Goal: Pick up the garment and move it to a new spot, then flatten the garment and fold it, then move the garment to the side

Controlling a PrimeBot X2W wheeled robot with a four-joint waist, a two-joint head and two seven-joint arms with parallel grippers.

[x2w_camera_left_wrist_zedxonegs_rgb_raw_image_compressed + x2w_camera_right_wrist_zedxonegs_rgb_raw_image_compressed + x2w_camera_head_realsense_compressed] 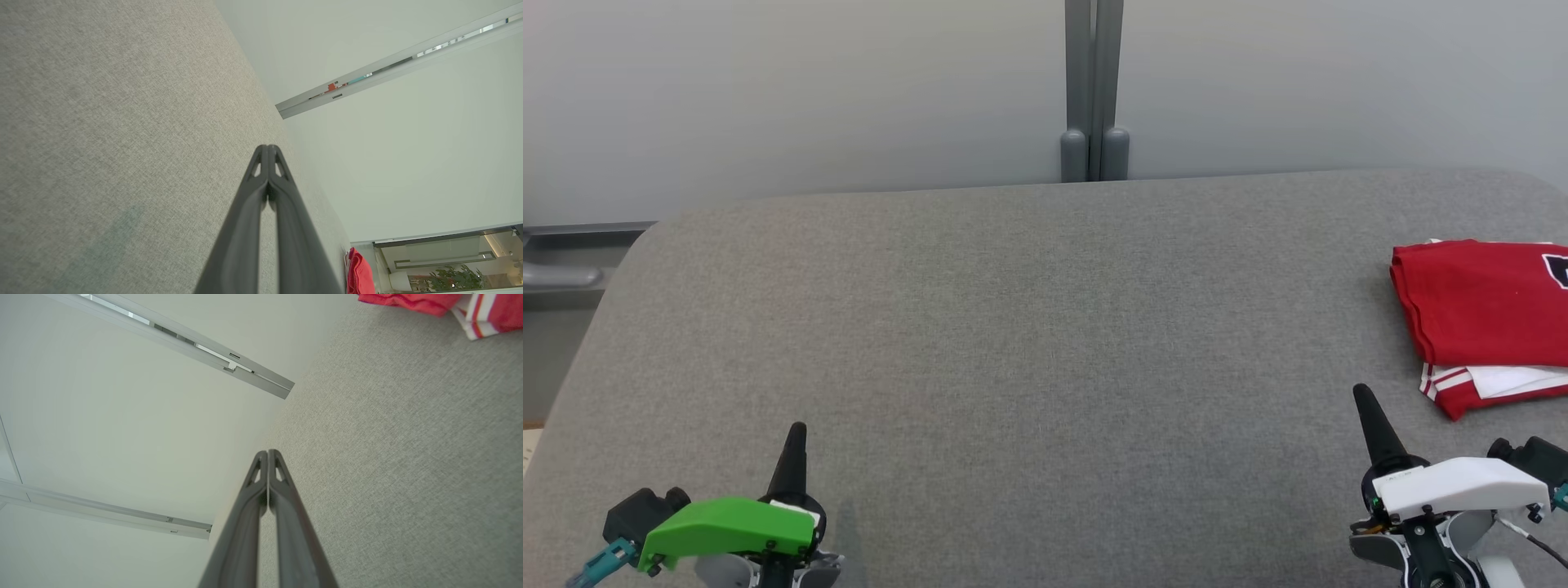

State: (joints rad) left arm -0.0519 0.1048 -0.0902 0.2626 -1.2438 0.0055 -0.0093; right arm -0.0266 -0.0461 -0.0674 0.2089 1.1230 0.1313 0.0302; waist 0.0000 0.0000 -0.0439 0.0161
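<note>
Robot with a green-capped left gripper [796,445] and a white-capped right gripper [1368,408], both with long dark fingers [243,228].
The left carries a bright green shell [727,523], with a black block [645,510] and a teal plug [600,563] beside it. The right carries a white shell [1462,483], trailing a thin black cable [1539,543]. Each tapered finger has a small triangular cut-out near its tip.

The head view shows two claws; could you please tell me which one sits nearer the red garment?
The right claw, by the white cover, close to the red garment. The left claw, by the green cover, sits far across the grey table.
</note>
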